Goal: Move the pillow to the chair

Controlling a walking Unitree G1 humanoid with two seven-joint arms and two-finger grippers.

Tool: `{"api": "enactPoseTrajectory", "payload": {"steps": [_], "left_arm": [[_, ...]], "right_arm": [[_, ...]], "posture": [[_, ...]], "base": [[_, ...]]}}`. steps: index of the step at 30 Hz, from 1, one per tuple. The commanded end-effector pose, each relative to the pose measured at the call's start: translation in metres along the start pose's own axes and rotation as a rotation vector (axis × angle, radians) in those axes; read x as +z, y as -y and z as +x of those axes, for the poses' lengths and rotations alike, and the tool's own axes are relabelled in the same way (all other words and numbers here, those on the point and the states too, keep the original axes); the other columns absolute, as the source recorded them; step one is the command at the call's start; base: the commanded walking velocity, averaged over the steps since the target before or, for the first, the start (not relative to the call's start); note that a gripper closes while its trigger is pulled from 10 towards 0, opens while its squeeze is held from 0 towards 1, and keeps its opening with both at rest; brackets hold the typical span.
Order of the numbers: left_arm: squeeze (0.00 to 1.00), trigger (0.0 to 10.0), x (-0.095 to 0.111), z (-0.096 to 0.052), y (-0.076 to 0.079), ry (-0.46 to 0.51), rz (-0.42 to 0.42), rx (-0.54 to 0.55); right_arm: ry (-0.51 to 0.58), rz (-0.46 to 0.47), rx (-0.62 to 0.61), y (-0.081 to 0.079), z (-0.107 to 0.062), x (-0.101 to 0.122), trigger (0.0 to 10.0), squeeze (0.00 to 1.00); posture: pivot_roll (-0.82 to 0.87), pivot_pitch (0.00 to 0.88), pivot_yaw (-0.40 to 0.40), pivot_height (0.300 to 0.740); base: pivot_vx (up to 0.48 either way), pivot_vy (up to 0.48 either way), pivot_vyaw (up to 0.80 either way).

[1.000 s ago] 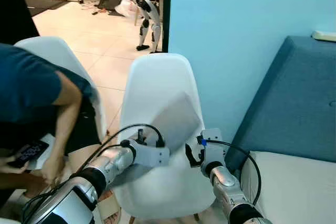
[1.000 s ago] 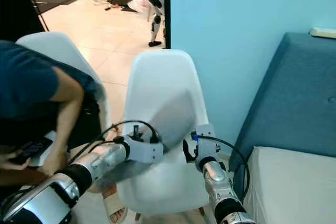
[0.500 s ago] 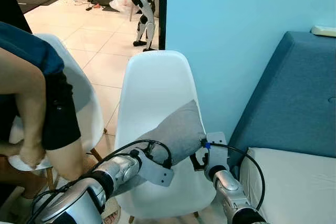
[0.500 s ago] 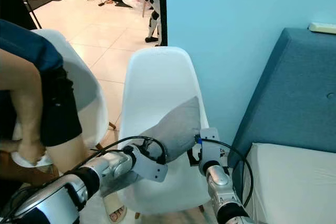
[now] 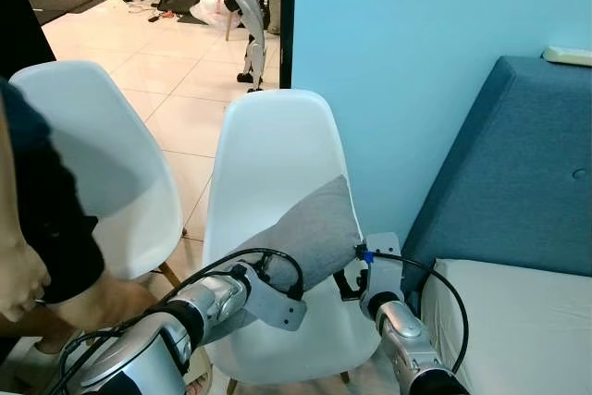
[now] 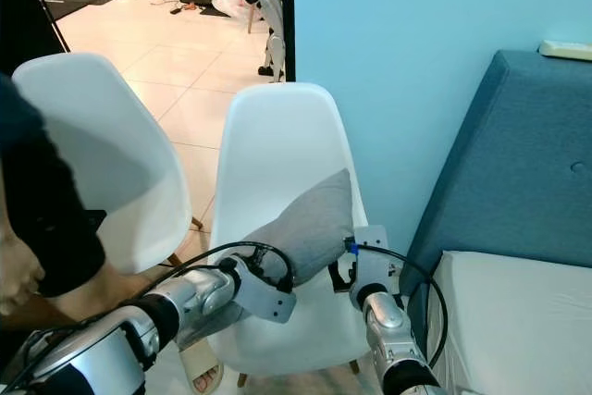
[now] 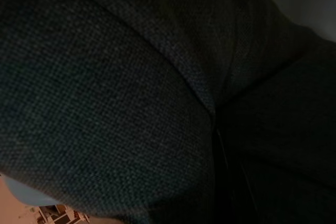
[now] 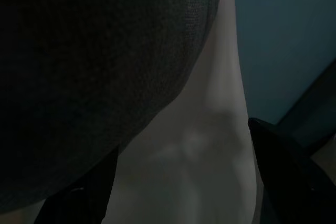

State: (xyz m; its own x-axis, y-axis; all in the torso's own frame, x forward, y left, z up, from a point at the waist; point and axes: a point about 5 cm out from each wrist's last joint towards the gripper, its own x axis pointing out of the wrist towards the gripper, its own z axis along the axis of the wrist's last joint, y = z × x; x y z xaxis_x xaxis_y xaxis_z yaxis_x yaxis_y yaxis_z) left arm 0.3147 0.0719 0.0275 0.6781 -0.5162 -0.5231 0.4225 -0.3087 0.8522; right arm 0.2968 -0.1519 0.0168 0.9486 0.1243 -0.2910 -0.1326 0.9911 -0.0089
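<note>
Pillow (image 5: pixel 310 236) — one, two chairs (image 5: pixel 277 150)

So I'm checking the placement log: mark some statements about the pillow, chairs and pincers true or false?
1. The grey pillow lies on the white chair by the blue wall. True.
2. The pillow is on the sofa. False: it leans on the chair's back.
3. The right pincer is open. True: its fingers stand apart beside the pillow.
4. A second white chair stands to the robot's right. False: it stands to the left.
</note>
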Motion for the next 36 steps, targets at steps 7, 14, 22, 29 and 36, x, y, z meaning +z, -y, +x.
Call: {"api": "enactPoseTrajectory", "payload": {"steps": [7, 14, 22, 29, 36], "left_arm": [[0.00, 10.0, 0.005, 0.003, -0.002, 0.012, -0.001, 0.005], [0.00, 10.0, 0.008, 0.003, 0.002, -0.004, -0.270, -0.009], [0.00, 10.0, 0.013, 0.005, 0.001, 0.009, -0.247, -0.011], [0.00, 10.0, 0.013, 0.006, -0.003, 0.002, -0.248, -0.014], [0.00, 10.0, 0.012, 0.006, -0.003, -0.002, -0.237, -0.018]], "right_arm": [[0.023, 0.006, 0.008, 0.001, -0.001, 0.004, 10.0, 0.00], [0.010, -0.002, 0.016, 0.001, -0.001, 0.002, 10.0, 0.00], [0.012, -0.007, 0.017, 0.001, -0.001, 0.003, 10.0, 0.00], [0.009, -0.008, 0.018, 0.003, -0.003, 0.002, 10.0, 0.00], [0.014, -0.006, 0.019, 0.004, -0.004, 0.001, 10.0, 0.00]], "posture": [[-0.07, 0.080, -0.002, 0.680], [-0.08, 0.070, -0.012, 0.671], [-0.08, 0.067, -0.015, 0.634], [-0.09, 0.073, -0.013, 0.634], [-0.09, 0.076, -0.013, 0.619]], "base": [[0.000, 0.000, 0.00], [0.000, 0.000, 0.00], [0.000, 0.000, 0.00], [0.000, 0.000, 0.00], [0.000, 0.000, 0.00]]}}
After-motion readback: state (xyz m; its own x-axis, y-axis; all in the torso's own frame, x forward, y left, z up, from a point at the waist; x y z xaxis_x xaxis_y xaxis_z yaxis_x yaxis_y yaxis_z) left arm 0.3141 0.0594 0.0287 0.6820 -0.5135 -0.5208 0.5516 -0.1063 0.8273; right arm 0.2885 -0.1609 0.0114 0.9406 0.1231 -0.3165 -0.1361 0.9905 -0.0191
